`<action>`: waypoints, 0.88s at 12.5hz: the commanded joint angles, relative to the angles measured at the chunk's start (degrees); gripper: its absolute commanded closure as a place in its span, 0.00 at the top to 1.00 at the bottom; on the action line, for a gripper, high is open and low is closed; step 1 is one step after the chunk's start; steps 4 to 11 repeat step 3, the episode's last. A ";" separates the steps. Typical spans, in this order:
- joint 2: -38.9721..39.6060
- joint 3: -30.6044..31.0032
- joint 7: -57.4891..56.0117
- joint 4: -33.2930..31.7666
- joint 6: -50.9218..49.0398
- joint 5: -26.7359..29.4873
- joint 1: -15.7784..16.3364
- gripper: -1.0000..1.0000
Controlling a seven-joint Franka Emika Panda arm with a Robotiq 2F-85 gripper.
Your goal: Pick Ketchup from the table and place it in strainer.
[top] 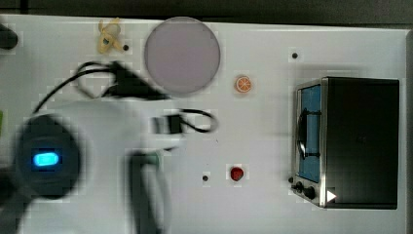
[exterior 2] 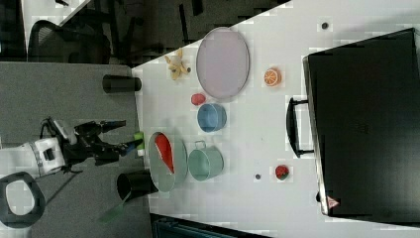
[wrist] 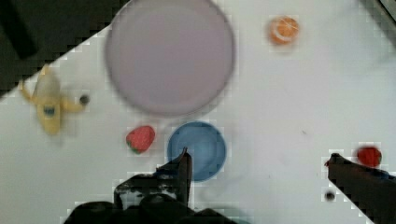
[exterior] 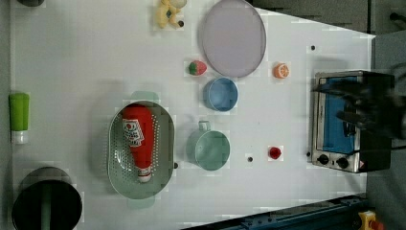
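Ketchup, a bright-red rounded plastic bottle, lies lengthwise inside the pale mint-green perforated oval strainer, cap toward the left view's bottom, while the black hand, fingers spread, hangs empty high above the white desk.

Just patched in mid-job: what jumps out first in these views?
The red Ketchup bottle already lies inside the mint strainer, beside the green cup in the left view. The open end effector hangs high over the table. A big lilac plate sits near the blue bowl.
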 commanded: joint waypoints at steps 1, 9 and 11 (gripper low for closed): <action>0.50 -6.26 -1.50 1.40 -5.73 5.55 -1.97 1.00; 0.48 -9.68 -8.89 4.46 -8.43 5.56 -1.98 1.00; 0.48 -9.68 -8.89 4.46 -8.43 5.56 -1.98 1.00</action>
